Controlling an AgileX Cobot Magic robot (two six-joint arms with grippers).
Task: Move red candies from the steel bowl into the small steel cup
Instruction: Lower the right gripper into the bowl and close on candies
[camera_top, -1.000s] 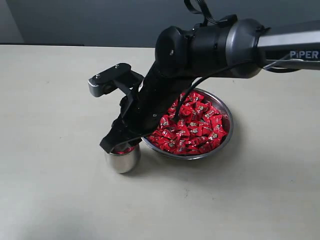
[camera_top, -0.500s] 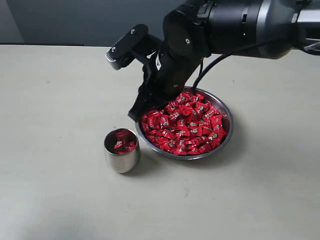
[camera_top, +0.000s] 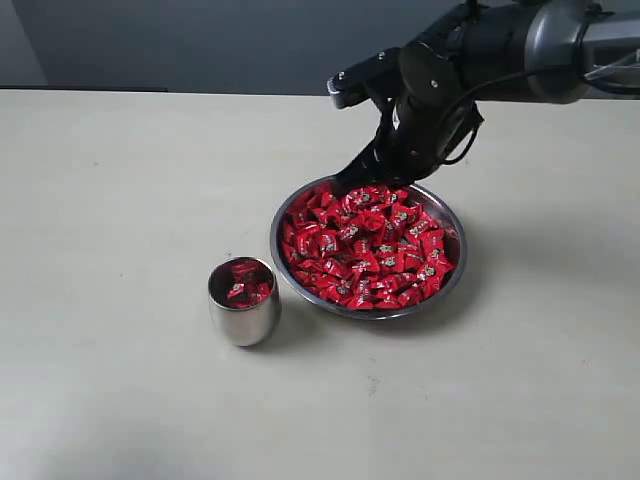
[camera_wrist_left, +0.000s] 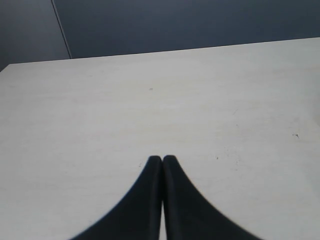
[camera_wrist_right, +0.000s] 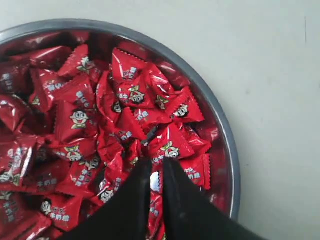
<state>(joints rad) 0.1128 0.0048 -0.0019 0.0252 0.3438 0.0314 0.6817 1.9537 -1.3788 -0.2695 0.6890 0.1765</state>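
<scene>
Steel cup (camera_top: 244, 302) left behind, right gripper (camera_wrist_right: 154, 161) hovers nearly shut, empty, over red candies (camera_top: 372, 248).

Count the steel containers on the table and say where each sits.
2. The steel bowl of red candies sits right of centre, the right gripper at its far edge. The small steel cup stands by the bowl's left rim, a few candies inside. None seems hidden.

Chinese print on red candies (camera_wrist_right: 75, 120) partly legible.
</scene>
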